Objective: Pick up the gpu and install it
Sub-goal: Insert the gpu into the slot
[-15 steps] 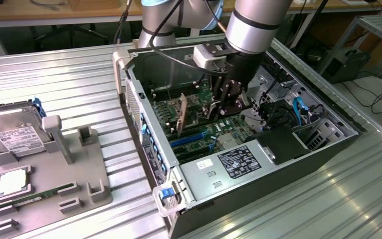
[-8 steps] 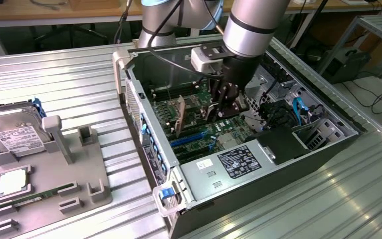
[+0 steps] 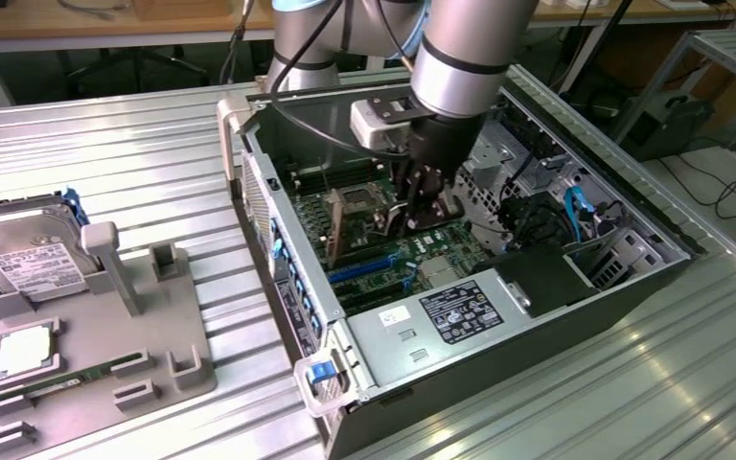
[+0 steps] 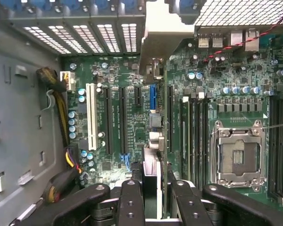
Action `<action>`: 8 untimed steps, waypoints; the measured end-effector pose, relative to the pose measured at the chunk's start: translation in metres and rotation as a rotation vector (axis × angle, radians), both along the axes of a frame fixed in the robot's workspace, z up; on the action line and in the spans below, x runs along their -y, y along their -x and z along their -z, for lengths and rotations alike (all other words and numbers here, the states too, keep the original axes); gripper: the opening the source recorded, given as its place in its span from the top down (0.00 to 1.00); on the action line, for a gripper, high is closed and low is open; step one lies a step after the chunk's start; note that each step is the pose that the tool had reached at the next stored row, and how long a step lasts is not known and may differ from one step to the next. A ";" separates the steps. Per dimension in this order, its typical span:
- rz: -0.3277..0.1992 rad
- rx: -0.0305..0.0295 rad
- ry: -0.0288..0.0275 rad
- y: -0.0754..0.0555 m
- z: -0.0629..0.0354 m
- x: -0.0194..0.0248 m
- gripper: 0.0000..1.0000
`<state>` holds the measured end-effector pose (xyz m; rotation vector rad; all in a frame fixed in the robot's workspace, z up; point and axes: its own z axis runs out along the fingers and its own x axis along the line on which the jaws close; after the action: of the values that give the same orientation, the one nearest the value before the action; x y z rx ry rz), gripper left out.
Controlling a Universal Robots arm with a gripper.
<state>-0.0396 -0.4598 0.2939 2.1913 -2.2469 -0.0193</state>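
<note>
Clamped edge-on in the partly closed gripper (image 4: 151, 188), the gpu (image 4: 153, 94) hangs over the motherboard (image 4: 113, 75), its length parallel to the expansion slots (image 4: 122, 117).

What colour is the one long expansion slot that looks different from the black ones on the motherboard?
White. The slot stands out best in the wrist view, beside the black slots.

— How many cards do you have at the computer case (image 3: 496, 316)?
— One gpu (image 4: 166, 42), and one gripper (image 4: 151, 190), both inside the case.
— And beside the case?
— One hard drive (image 3: 30, 254), one memory stick (image 3: 68, 376), one processor chip (image 3: 26, 350) (all on the single grey tray (image 3: 150, 326)).
— Inside the case?
— You have one white slot (image 4: 91, 115) and one processor socket (image 4: 238, 157).
</note>
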 end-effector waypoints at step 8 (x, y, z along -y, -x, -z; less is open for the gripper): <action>0.000 0.0037 0.0000 0.006 0.0144 -0.0004 0.72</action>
<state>-0.0459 -0.4595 0.2795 2.1933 -2.2487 -0.0153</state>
